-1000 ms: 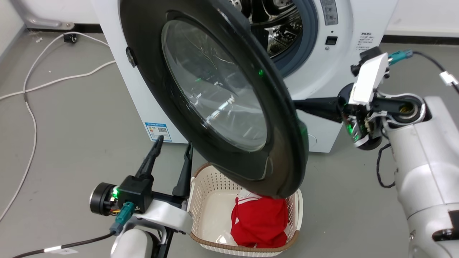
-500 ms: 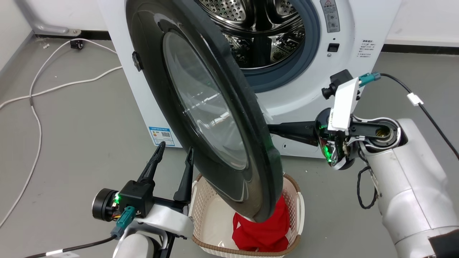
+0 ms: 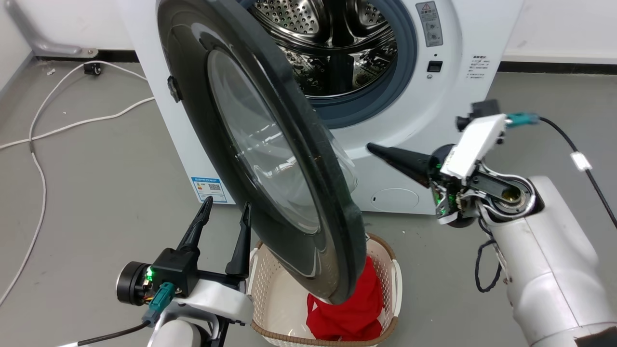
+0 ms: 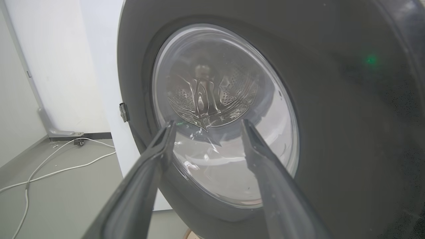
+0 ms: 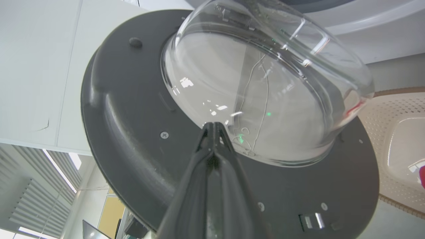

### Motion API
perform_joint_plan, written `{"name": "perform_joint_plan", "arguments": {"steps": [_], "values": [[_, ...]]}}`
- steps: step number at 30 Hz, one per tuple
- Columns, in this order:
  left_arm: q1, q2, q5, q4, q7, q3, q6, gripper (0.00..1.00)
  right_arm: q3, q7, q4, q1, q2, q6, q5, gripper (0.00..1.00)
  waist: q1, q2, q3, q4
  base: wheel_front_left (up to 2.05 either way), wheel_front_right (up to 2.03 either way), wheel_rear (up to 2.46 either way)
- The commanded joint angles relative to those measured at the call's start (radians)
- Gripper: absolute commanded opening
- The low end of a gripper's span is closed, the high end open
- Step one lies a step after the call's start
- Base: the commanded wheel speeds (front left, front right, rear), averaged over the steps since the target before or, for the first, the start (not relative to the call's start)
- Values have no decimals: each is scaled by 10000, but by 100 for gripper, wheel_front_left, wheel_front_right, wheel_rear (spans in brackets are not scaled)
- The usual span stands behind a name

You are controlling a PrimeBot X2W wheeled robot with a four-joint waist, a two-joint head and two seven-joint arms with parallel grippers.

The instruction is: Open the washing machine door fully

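Washing machine door (image 3: 260,159) half open. Right gripper (image 3: 376,148) pressed together, off door; push may slip off glass bowl (image 5: 265,99). Swinging door may hit spread left gripper (image 3: 227,205).

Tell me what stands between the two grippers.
The washing machine door, swung partly open, stands between the left gripper and the right gripper; the head view shows it.

The washing machine door (image 3: 262,159) was glossy black plastic around a clear, smooth glass bowl (image 5: 265,99) (reflections streaked it). The washing machine (image 3: 448,96) had a shiny white shell, a perforated polished-steel drum (image 3: 294,19) and a matt grey rubber gasket (image 3: 385,91). The basket (image 3: 393,284) looked like perforated beige plastic, holding red cloth (image 3: 352,313). The floor (image 3: 96,183) was matt.
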Motion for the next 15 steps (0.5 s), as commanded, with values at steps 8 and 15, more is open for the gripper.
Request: {"name": "perform_joint_plan", "arguments": {"steps": [8, 15], "values": [[235, -1, -7, 2, -25, 320, 121, 100, -1266, -2427, 103, 1212, -295, -2, 11, 0, 0, 0, -177, -376, 0, 0, 0], [331, 72, 42, 10, -25, 632, 162, 100, -2044, -3365, -975, 2998, -369, -2, 385, 28, 0, 0, -178, -745, 0, 0, 0]]}}
